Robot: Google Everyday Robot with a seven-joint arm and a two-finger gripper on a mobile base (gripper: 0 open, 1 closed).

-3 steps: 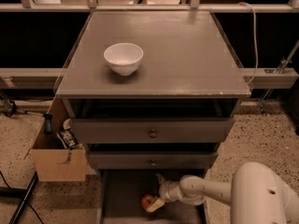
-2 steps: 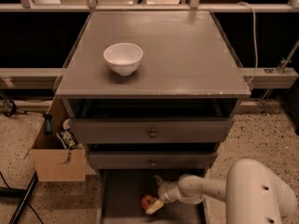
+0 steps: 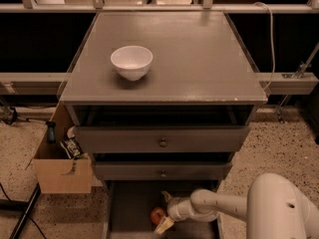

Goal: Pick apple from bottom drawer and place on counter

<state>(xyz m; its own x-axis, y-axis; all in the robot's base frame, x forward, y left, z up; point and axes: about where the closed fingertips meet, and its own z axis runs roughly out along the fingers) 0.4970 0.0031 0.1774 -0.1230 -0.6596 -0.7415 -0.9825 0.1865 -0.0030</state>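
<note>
Jaws spread astride small round red apple, white gripper inside grey-brown wooden drawer under bench's front edge; risks knocking it rolling.

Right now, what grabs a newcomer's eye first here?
The white arm reaching in from the lower right, its tool down in the bottom drawer, open at the small red apple. Next, the white bowl on the counter, left of centre. A cardboard box of odds and ends sits on the floor left of the cabinet.
</note>
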